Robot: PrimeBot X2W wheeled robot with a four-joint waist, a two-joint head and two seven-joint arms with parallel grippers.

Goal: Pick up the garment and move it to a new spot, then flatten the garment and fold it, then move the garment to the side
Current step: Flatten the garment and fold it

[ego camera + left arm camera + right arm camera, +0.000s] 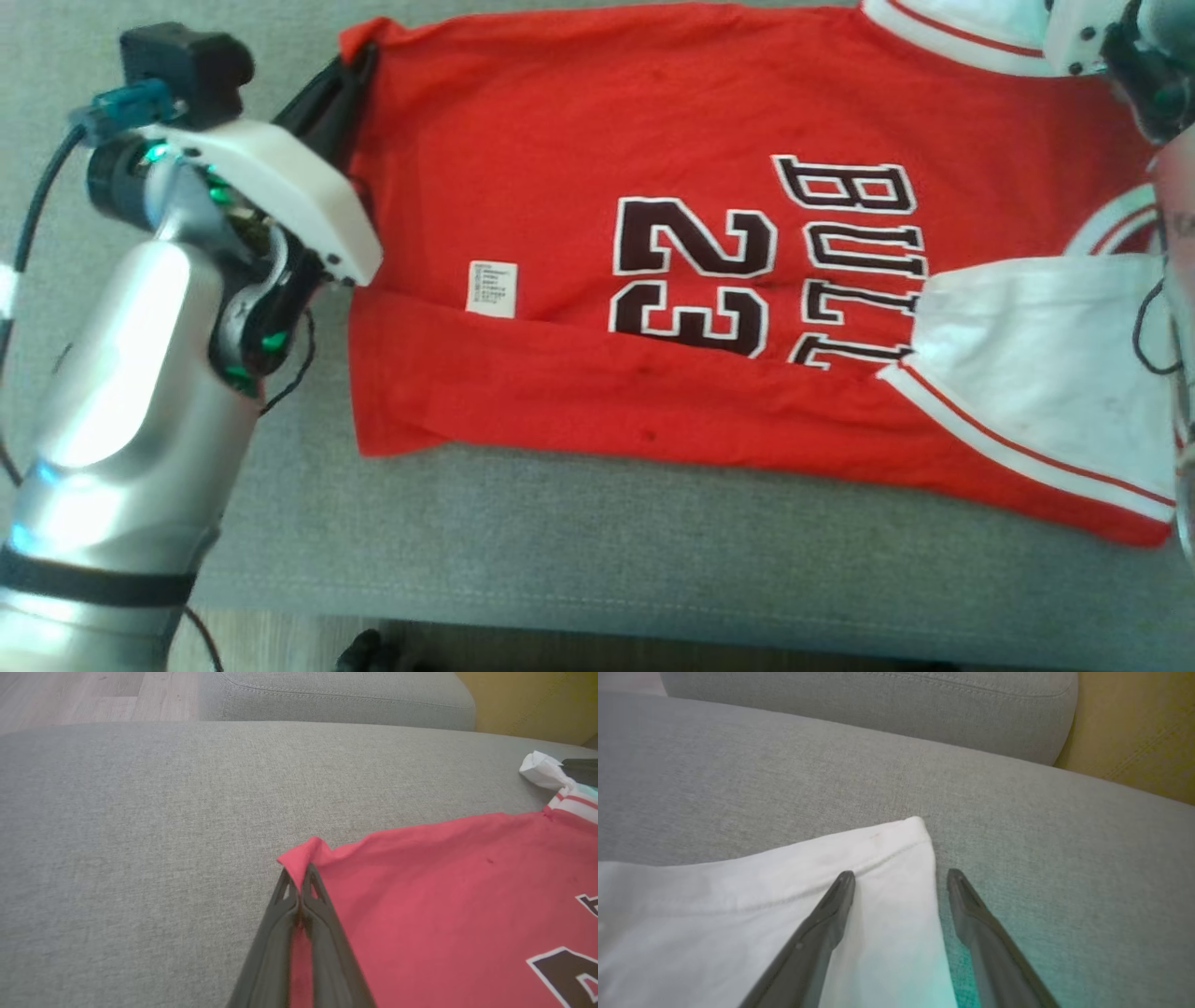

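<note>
Head view first: the garment, a red jersey printed with 23 and block letters, lies spread across the grey sofa cushion. Its near edge is folded up over the body in a long strip, just below a small white label. On the right the near sleeve, white with red trim, is folded in over the lettering. My left hand sits at the jersey's far left corner, dark fingers laid right on the hem. The right arm hangs over the far right corner, by the far sleeve.

Left wrist view: the two fingers are pressed together with the red corner pinched between them, and a little peak of cloth stands up past the tips (a clean grip, as far as I can see). The rest of the jersey lies flat to the right. Beyond the cushion I see wood floor.

Right wrist view: the right hand is spread wide and grips nothing. One fingertip is over the white sleeve, the other over bare cushion, with the sleeve's edge between them. Whether the tips touch down I cannot tell.
</note>
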